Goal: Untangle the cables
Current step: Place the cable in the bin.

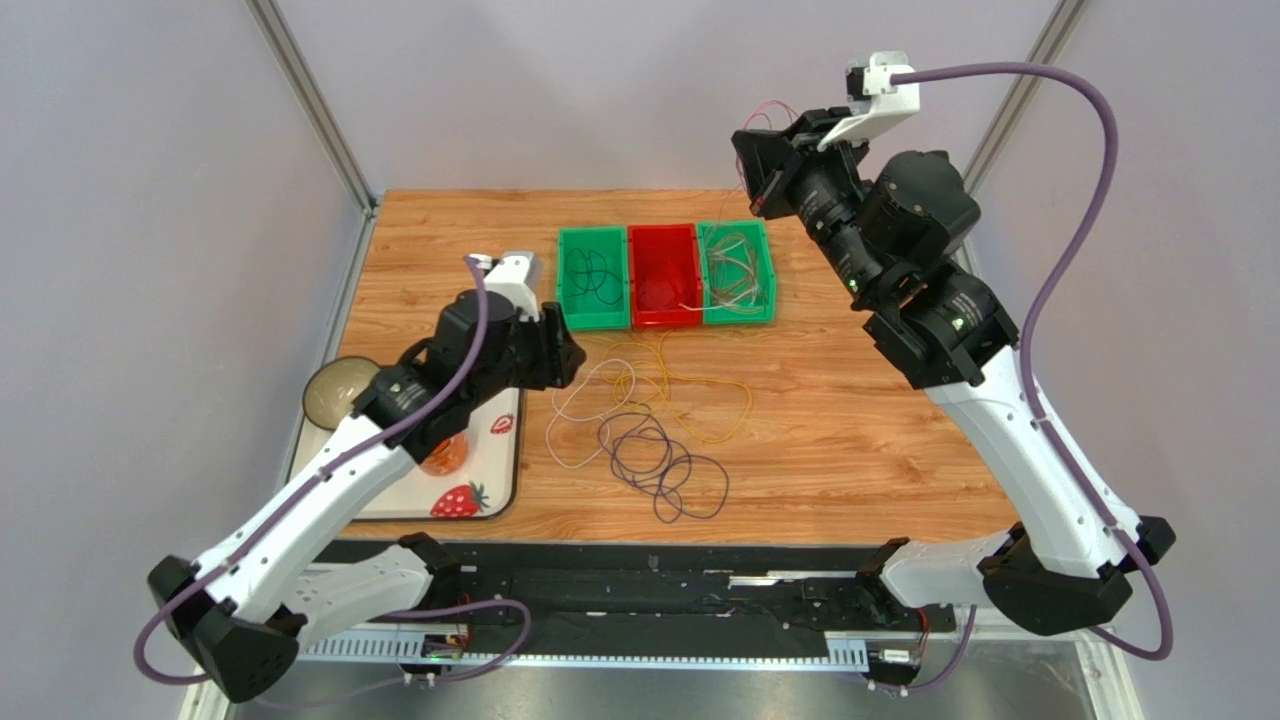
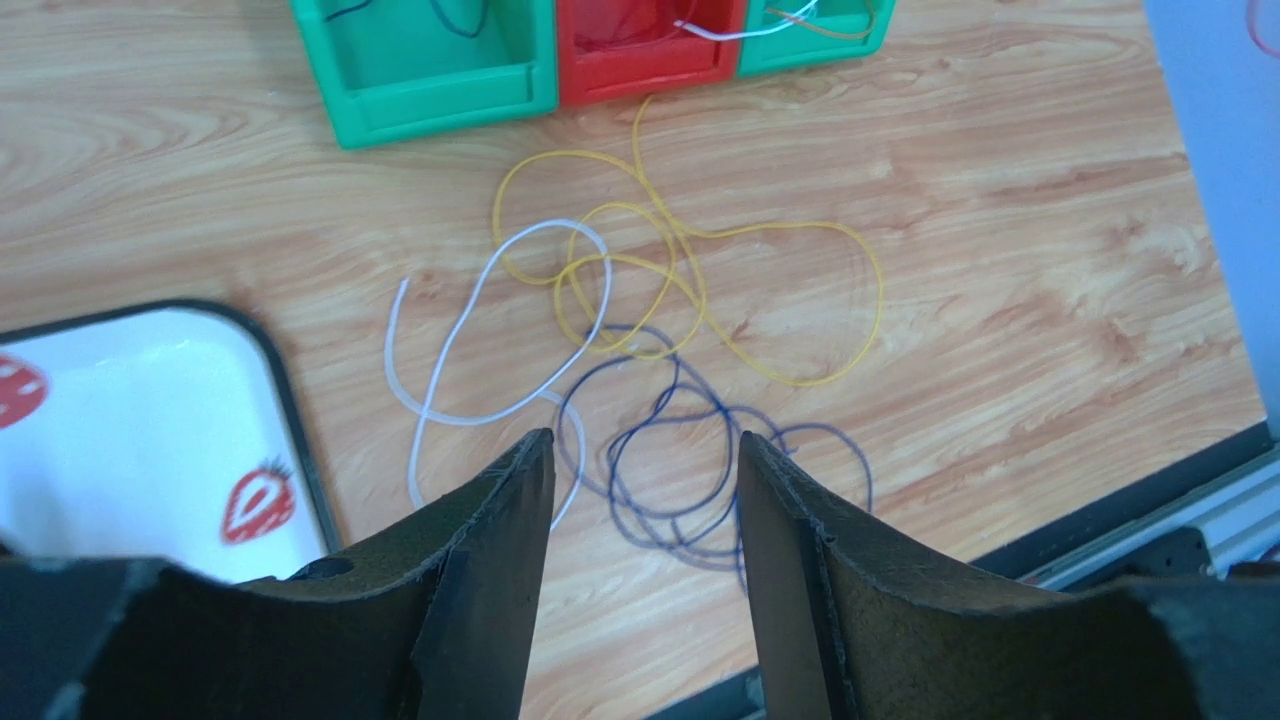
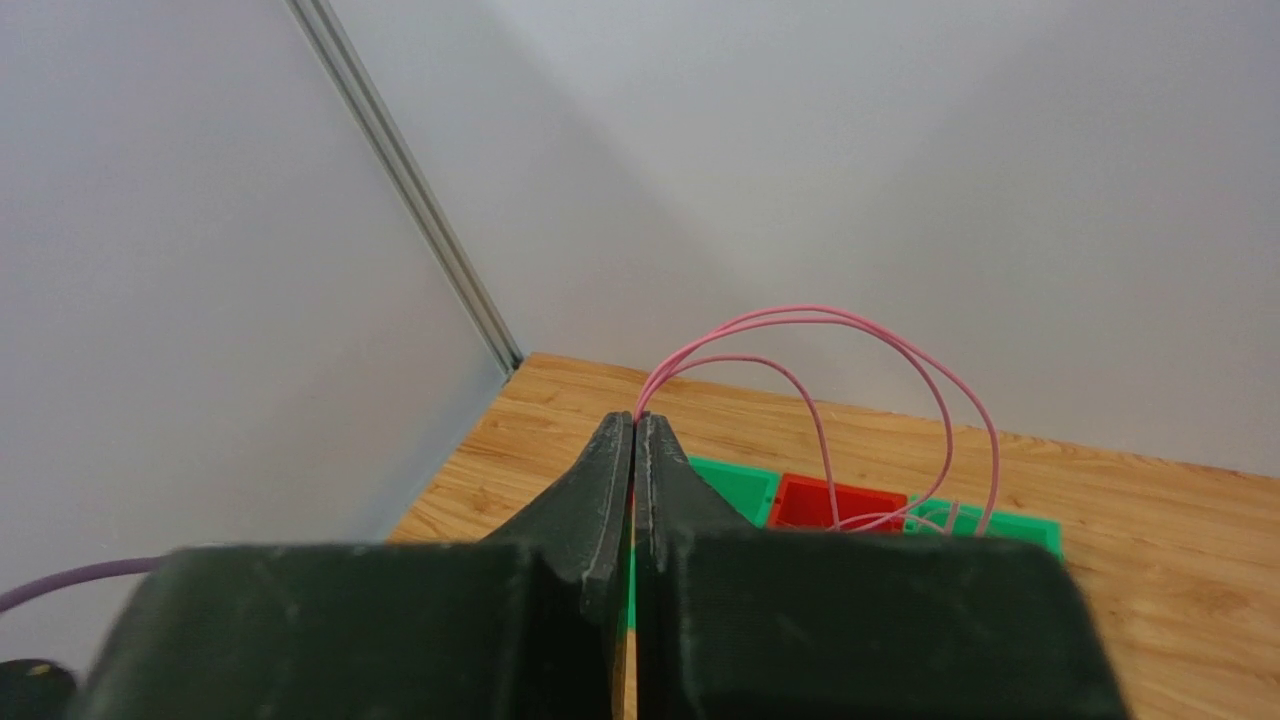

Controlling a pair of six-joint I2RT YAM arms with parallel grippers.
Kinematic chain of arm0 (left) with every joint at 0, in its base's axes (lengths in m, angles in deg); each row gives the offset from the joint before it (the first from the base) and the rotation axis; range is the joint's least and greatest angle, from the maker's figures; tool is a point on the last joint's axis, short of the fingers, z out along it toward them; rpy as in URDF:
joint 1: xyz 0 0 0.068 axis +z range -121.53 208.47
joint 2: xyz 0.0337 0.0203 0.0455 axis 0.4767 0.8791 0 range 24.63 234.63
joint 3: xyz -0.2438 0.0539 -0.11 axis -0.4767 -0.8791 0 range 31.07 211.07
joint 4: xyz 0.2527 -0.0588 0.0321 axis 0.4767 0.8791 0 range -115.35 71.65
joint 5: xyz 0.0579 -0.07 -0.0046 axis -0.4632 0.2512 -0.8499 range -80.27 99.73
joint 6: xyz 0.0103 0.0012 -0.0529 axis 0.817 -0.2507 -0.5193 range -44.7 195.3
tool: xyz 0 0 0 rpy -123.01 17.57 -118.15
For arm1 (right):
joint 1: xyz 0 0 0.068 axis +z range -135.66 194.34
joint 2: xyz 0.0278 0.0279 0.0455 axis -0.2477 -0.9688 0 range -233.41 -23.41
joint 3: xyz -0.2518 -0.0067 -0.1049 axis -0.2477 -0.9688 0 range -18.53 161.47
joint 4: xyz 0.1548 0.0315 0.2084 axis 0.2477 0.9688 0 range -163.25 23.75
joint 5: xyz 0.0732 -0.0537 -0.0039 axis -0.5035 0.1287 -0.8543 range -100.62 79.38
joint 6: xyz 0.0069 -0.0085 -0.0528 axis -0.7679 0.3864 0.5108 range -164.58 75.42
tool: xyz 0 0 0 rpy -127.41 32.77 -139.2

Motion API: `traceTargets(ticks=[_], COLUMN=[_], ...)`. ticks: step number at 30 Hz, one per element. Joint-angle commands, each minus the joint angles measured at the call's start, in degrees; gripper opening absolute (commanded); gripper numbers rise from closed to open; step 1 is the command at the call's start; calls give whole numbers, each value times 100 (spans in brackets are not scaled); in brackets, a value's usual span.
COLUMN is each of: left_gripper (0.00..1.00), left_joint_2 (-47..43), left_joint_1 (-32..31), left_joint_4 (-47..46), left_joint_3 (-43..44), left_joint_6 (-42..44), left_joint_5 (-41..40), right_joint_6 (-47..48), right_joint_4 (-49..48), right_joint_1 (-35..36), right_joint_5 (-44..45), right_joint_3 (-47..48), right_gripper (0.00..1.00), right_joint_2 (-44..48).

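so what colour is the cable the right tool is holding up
Pink cable; best seen in the right wrist view, looping out of the right tool.

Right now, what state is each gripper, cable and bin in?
Left gripper: open, empty, over table.
Right gripper: shut on pink cable, raised.
Pink cable: held up, looping.
Yellow cable: on table, tangled.
White cable: on table, tangled.
Purple cable: on table, tangled.
Left green bin: dark cable inside.
Red bin: white strand inside.
Right green bin: pale cables inside.

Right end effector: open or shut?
Shut: the right end effector pinches the pink cable, which loops out from between its closed tips.
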Motion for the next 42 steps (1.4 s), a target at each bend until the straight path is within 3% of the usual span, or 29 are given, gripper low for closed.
traceTargets(ticks=[1, 6, 10, 18, 22, 25, 27, 42], left_gripper=[54, 53, 53, 52, 50, 50, 50, 49], left_joint_2=[-584, -1418, -1912, -2106, -2009, -2325, -2615, -2625], left_joint_1=[-14, -5, -14, -14, -5, -5, 3, 21], left_joint_4=[1648, 2553, 2388, 2458, 3345, 3032, 2600, 2678], left_joint_3=[438, 571, 141, -71, 403, 107, -299, -255], left_joint_6=[306, 429, 683, 667, 78, -36, 182, 139], left_joint_5=[-549, -1201, -1658, -1615, -1895, -2238, -1986, -2160], right_joint_6=[130, 8, -229, -660, -661, -713, -783, -1002], right_joint_4=[-43, -17, 45, 45, 115, 168, 177, 230], right_joint_1=[-131, -429, -947, -1704, -1836, -1951, -2003, -2091], right_joint_5=[253, 8, -318, -1117, -1285, -1364, -1567, -1759], right_joint_3=[-17, 0, 18, 115, 255, 448, 562, 879], right_gripper=[0, 0, 0, 0, 0, 0, 0, 0], right_joint_2=[-132, -457, -677, -1292, -1818, -2118, -2382, -3550])
